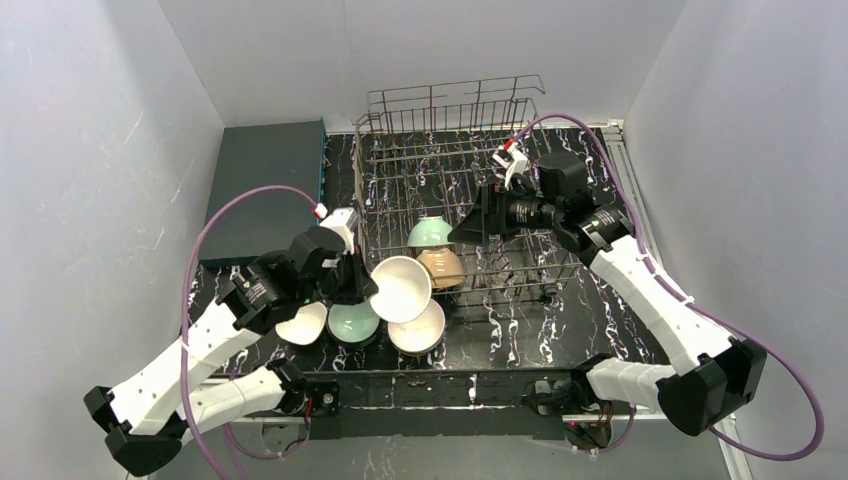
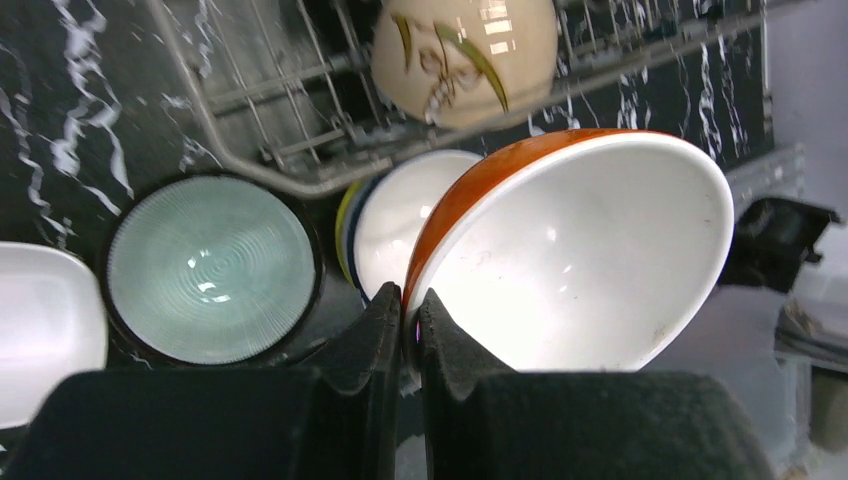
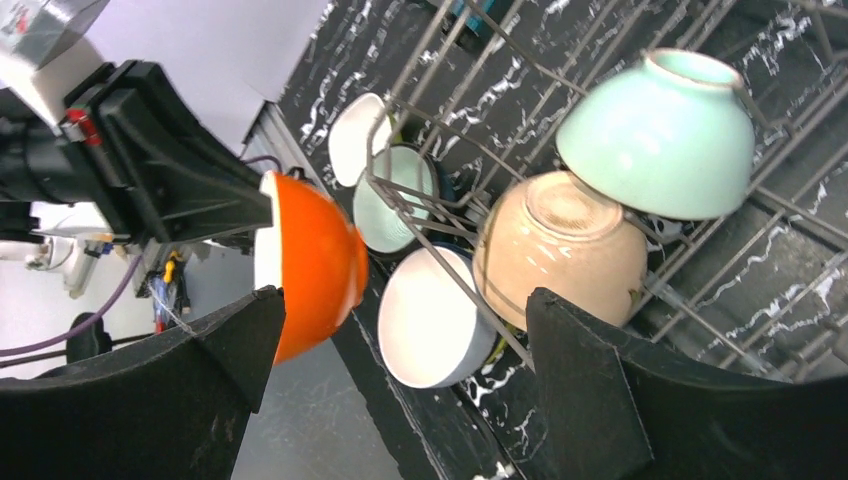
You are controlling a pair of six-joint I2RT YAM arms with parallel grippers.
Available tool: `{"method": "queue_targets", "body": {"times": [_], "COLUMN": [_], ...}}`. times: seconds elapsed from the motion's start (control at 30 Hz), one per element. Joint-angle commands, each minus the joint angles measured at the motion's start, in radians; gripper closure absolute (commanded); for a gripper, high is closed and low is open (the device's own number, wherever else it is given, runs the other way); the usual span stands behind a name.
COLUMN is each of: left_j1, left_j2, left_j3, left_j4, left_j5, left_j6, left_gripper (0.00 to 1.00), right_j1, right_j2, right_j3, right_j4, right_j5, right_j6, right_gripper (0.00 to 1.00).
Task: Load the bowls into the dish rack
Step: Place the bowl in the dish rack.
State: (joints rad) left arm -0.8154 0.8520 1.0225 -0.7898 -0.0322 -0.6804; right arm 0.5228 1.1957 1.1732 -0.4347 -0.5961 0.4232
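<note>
- Our black marbled bench carries a silver wire dish rack.
- Left tool clamps the rim of the orange, white-lined bowl, which we see tipped on edge at the rack's near-left corner.
- Right tool gapes empty over the rack.

Lab booth: plain white walls

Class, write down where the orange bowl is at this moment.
The orange bowl is left of centre in the top view, held tilted by the left gripper at the near-left corner of the dish rack, beside the peach-tan bowl.
</note>
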Motion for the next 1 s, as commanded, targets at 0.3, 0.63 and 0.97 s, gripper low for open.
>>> {"method": "queue_targets", "body": {"times": [0.3,0.63,0.97], "left_j1": [-0.003,-0.003,-0.004], "left_j2": [0.243,0.256,0.258], "left_j3": [0.215,0.236,0.238], "left_j4": [0.077,0.096,0.102], "left_j5": [-0.263,-0.255,-0.224], "left_j6": [-0.016,-0.005,-0.025], "left_gripper": [1.0,1.0,1.0], "right_j1": [-0.004,0.041,0.098], "right_j2": [-0.009,0.09,0.161], "right_j3": [-0.007,-0.023,-0.018], "right_j4": [0.168,0.193,0.18], "right_j5": [-0.1,-0.098,-0.023], "right_j6": [0.16,0.193,0.171], "right_gripper": [0.03,0.09,0.29]}}
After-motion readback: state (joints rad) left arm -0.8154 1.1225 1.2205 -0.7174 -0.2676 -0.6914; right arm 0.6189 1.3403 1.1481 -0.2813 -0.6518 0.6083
